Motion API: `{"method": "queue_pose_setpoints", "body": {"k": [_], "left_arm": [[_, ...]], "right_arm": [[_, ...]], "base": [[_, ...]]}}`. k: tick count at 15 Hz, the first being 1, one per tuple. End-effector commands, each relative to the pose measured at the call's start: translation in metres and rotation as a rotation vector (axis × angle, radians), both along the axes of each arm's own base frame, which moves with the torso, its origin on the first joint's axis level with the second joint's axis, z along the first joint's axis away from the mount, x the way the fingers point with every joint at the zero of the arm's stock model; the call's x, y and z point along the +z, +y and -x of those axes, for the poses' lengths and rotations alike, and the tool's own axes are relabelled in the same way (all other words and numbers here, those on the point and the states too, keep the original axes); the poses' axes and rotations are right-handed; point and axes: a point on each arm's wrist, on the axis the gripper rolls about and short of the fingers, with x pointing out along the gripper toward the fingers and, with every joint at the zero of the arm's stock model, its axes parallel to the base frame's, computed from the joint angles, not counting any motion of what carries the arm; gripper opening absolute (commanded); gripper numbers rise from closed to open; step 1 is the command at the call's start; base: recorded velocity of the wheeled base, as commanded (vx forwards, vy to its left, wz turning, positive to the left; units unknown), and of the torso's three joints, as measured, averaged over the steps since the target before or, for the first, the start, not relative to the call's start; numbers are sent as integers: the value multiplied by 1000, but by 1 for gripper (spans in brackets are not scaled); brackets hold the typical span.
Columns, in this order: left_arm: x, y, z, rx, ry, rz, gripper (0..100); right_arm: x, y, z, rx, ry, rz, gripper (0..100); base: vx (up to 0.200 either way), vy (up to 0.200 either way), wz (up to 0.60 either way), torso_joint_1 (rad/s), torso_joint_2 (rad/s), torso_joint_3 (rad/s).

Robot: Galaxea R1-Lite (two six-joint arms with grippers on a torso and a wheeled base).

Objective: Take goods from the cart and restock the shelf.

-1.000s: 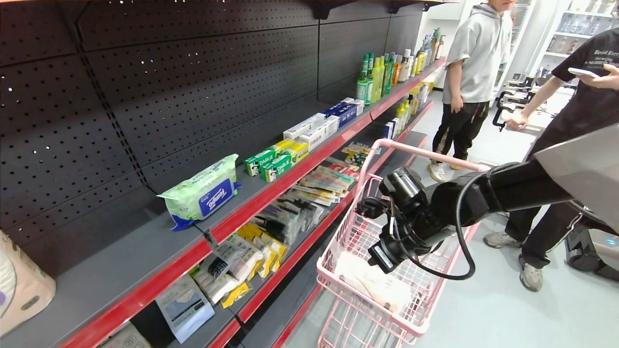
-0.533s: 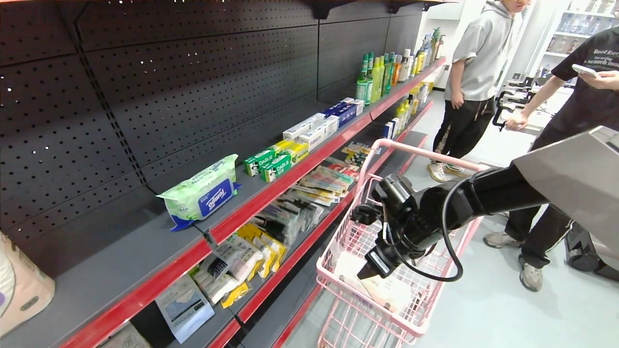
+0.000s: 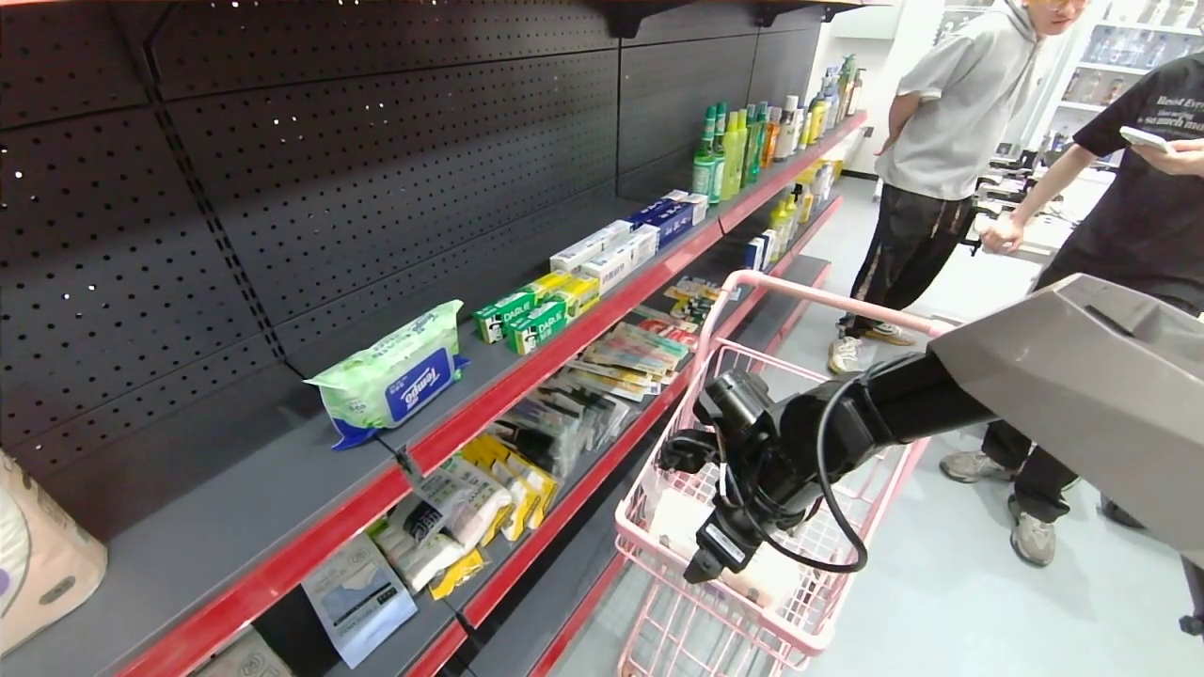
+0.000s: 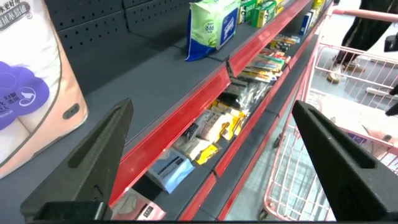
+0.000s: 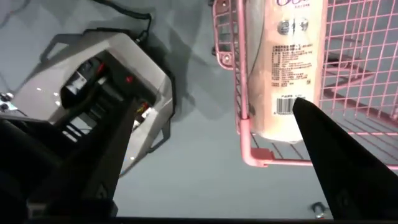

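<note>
A pink wire cart [image 3: 818,299] stands in front of the shelf [image 3: 282,498]. A pale wrapped pack [image 3: 670,512] lies inside it. My right gripper [image 3: 704,567] hangs open just above that pack, at the cart's near end. In the right wrist view the pack [image 5: 287,62] lies behind the cart's wire wall [image 5: 249,152], and the right gripper [image 5: 217,162] has its fingers wide apart with nothing between them. My left gripper [image 4: 211,168] is open and empty, low beside the shelf's red edge [image 4: 186,118], near a toilet paper pack [image 4: 31,93].
A green wet-wipes pack [image 3: 390,371], toothpaste boxes [image 3: 531,315] and bottles [image 3: 734,150] stand on the upper shelf. A toilet paper pack [image 3: 38,564] sits at its near end, with bare shelf between it and the wipes. The lower shelf [image 3: 527,451] holds several small packets.
My right arm has come down and toward the cart's near end, bringing its gripper low over the pack. The shelf goods have not moved.
</note>
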Motion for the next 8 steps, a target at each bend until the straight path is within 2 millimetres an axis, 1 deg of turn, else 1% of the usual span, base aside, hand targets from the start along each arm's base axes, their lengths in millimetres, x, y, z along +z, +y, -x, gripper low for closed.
{"method": "queue_pose_setpoints", "body": {"k": [1, 2, 4, 8], "left_arm": [[0, 0, 0, 0, 2, 1, 100], [0, 0, 0, 0, 2, 1, 100], [0, 0, 0, 0, 0, 1, 100], [0, 0, 0, 0, 0, -1, 100]], "right_arm": [[-16, 0, -4, 13, 17, 41, 100], [-16, 0, -4, 13, 17, 41, 100], [-17, -8, -12, 7, 4, 60, 100], [-7, -17, -22, 55, -46, 70, 100]], "base": [[0, 0, 0, 0, 0, 0], [0, 0, 0, -105, 261, 139], [0, 0, 0, -144, 327, 181], [0, 0, 0, -143, 331, 181]]}}
